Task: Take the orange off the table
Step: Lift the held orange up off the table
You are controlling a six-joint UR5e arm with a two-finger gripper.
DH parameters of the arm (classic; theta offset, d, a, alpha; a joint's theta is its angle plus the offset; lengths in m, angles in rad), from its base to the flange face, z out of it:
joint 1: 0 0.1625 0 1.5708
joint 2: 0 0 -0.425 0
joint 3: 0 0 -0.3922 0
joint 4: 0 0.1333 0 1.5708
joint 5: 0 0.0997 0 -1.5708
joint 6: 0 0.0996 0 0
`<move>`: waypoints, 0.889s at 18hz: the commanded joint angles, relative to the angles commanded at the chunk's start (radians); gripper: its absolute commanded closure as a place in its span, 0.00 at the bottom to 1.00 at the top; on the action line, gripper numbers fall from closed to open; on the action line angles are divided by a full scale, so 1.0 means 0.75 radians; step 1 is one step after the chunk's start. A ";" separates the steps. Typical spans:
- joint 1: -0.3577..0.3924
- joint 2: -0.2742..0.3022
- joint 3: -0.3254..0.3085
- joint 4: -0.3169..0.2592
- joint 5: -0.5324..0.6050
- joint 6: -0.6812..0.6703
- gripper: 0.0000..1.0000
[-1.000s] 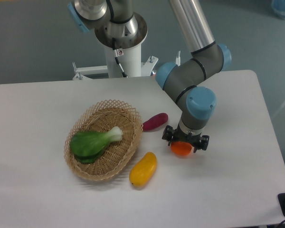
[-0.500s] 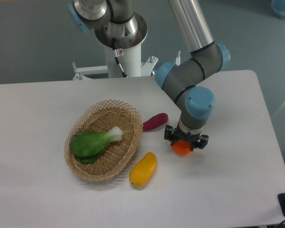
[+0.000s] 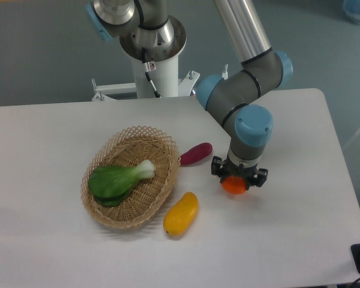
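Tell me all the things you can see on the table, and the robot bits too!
orange: one, bright orange, right of the middle of the table, between the gripper's fingers
yellow fruit: one, yellow-orange, long, lying just right of the basket's lower edge
purple vegetable: one, purple, oblong, by the basket's upper right rim
basket: one, tan wicker, left of the middle
leafy green vegetable: one, green with a pale stalk, lying in the basket
table: one, white, under everything
robot base: one, white and silver pedestal behind the table
arm: one, grey and silver with blue caps, reaching down from the top
gripper: one, black, closed around the orange
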 joint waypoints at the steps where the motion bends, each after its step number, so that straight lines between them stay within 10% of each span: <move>1: -0.004 0.008 0.020 0.000 0.000 0.002 0.34; 8: -0.008 0.078 0.213 -0.039 -0.055 0.057 0.34; 16: 0.010 0.145 0.385 -0.415 -0.057 0.304 0.34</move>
